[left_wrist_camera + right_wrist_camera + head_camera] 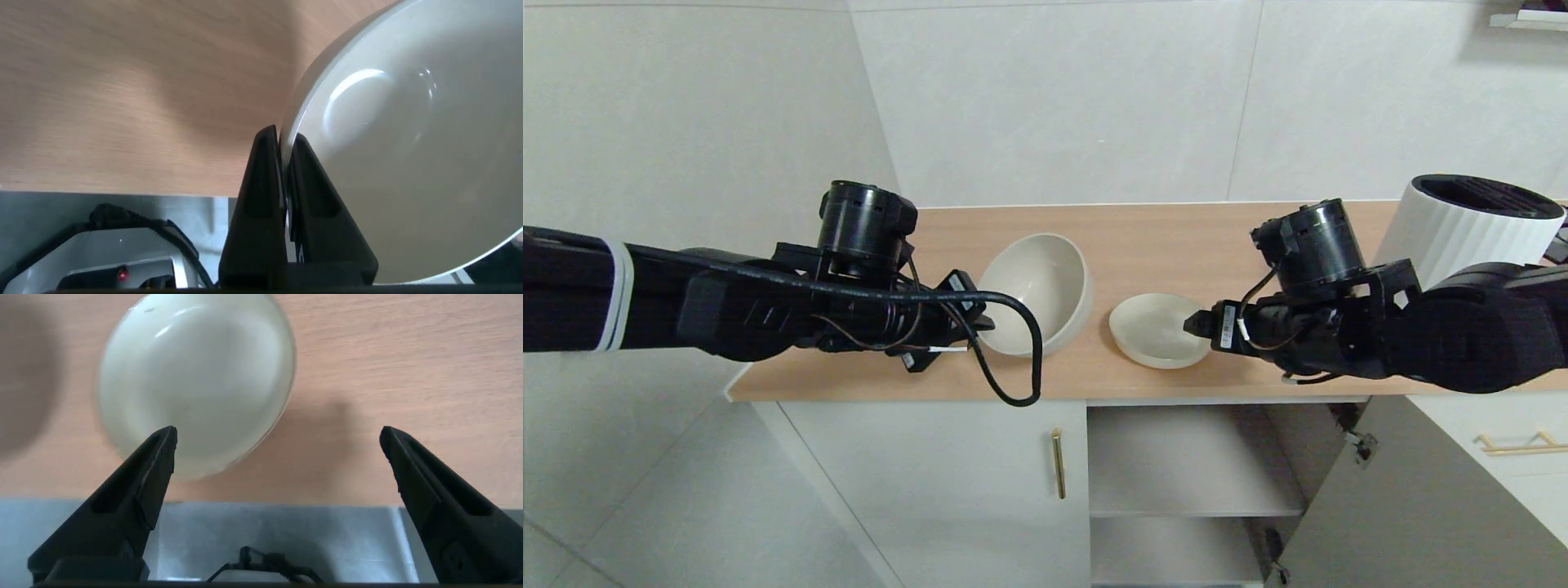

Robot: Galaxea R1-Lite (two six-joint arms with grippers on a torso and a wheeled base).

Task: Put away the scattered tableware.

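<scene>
A large cream bowl (1041, 290) is tilted up above the wooden counter (1143, 245), its rim pinched by my left gripper (980, 320), which is shut on it. In the left wrist view the two fingers (263, 180) clamp the bowl's (409, 155) edge. A small cream dish (1158, 329) lies flat on the counter to the right of the bowl. My right gripper (1196, 324) hangs open just over the dish's right edge. The right wrist view has the dish (196, 380) ahead of the gripper (278, 461), with one finger (151, 469) over the dish's edge.
A white ribbed cylinder with a black top (1470, 224) stands at the counter's right end. Below the counter, a cabinet with bare shelves (1188, 478) stands open, its door (1405, 506) swung out right. A closed door with a brass handle (1058, 464) is to its left.
</scene>
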